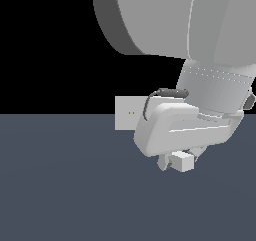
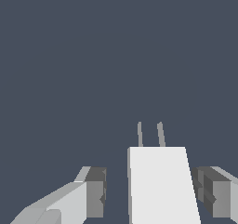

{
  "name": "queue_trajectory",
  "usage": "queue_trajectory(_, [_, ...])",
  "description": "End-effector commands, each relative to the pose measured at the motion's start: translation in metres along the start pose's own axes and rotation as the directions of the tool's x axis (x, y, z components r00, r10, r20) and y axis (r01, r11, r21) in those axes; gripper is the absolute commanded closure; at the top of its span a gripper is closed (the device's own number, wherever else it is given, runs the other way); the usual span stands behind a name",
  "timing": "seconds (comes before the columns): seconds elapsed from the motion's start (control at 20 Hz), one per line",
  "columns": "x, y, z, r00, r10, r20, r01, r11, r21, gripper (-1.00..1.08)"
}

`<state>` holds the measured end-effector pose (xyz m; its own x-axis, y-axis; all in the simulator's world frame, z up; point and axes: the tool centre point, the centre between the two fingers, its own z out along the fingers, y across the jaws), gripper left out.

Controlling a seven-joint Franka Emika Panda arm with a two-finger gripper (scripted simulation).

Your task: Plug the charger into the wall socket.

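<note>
In the wrist view the gripper (image 2: 151, 195) sits nearest, its two dark-padded fingers (image 2: 95, 193) spread to either side of the charger (image 2: 160, 186). A strip of floor shows between the white block and each pad, wider on one side than the other, so the jaws are released and not clamped on it. Two thin grey prongs (image 2: 149, 135) stick out from the charger's far end (they run side by side, slightly splayed). Past them lies only the flat slate-blue floor (image 2: 116, 56).

From the exterior view, the arm's bulky white wrist housing (image 1: 185, 127) hangs low over the floor (image 1: 75, 185), with the gripper (image 1: 177, 161) tucked beneath it and the charger (image 1: 182, 161) showing as a small white block under the fingers. Whether the block rests on the floor cannot be told. Farther back, the wall socket (image 1: 126, 113) stands upright, a light-grey plate with two tiny orange dots, its edge on the exterior view's right hidden behind the wrist. Charger and socket are apart.
</note>
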<state>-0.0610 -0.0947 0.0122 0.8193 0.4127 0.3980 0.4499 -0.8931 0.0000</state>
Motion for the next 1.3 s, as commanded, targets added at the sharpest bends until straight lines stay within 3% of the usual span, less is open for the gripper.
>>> queue_trajectory(0.0, [0.000, 0.000, 0.001, 1.000, 0.000, -0.001, 0.000, 1.000, -0.001, 1.08])
queue_trajectory(0.65, [0.002, -0.003, -0.001, 1.000, 0.007, -0.001, -0.007, 1.000, -0.003, 1.08])
queue_trajectory(1.25, [0.029, -0.021, -0.011, 0.991, 0.134, -0.009, -0.134, 0.989, -0.058, 1.08])
